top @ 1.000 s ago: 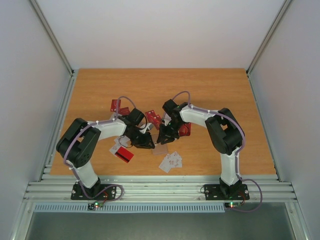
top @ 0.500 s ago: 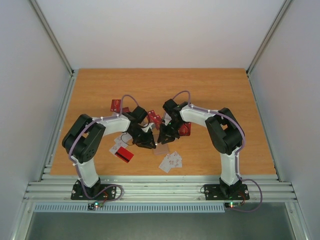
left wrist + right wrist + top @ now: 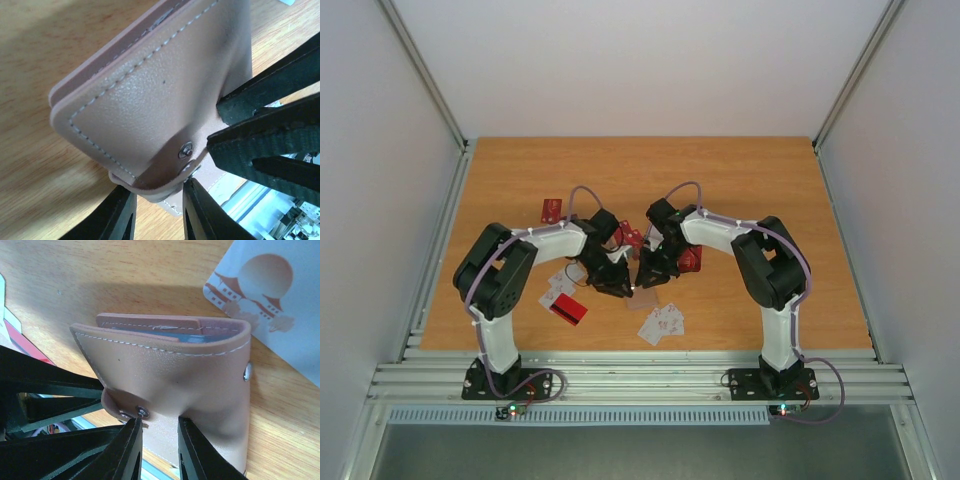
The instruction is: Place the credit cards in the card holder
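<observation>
The tan-brown card holder (image 3: 150, 100) stands folded on the table between both grippers, its blue-grey inside just showing in the right wrist view (image 3: 175, 370). My left gripper (image 3: 157, 192) is part open at its snap flap at the bottom edge. My right gripper (image 3: 157, 422) is part open at the holder's lower edge from the other side. In the top view the left gripper (image 3: 618, 284) and right gripper (image 3: 642, 279) meet tip to tip and hide part of the holder. Red credit cards (image 3: 630, 237) lie behind the grippers, white ones (image 3: 661, 323) in front.
A white card with reddish marks (image 3: 265, 285) lies just beyond the holder. More red cards lie at the back left (image 3: 552, 210), by the right arm (image 3: 690, 259) and front left (image 3: 567, 309), with white cards (image 3: 558, 291) beside them.
My left arm has swung right, its gripper staying close to the right gripper at the holder. The right arm has hardly moved.
</observation>
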Action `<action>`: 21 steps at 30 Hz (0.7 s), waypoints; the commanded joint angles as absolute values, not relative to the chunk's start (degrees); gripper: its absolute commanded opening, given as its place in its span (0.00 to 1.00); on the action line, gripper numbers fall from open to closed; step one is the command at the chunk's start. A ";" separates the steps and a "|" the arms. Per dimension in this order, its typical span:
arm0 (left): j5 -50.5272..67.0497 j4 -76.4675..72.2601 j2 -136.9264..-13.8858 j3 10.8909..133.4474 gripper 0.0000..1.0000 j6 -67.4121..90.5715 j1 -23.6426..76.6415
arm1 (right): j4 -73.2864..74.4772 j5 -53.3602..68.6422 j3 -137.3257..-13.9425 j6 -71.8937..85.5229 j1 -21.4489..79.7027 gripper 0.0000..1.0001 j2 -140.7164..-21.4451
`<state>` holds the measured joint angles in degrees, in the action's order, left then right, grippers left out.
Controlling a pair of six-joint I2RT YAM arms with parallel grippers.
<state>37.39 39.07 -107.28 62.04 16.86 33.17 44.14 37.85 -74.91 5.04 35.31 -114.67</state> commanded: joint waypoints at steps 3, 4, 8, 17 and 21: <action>40.11 39.04 -110.57 65.92 0.30 13.71 34.52 | 39.04 40.95 -74.42 3.87 36.40 0.21 -114.21; 40.50 39.70 -110.67 66.48 0.30 13.36 34.54 | 38.97 41.18 -74.56 3.76 36.60 0.22 -114.33; 41.52 41.92 -111.06 68.48 0.30 12.04 34.54 | 39.36 40.90 -74.71 3.43 36.73 0.21 -113.97; 41.85 44.97 -111.93 69.96 0.29 9.26 34.54 | 38.52 41.72 -73.92 3.42 36.73 0.21 -113.89; 42.57 45.63 -110.50 69.59 0.35 9.18 34.44 | 40.10 40.11 -73.85 2.49 36.69 0.21 -112.88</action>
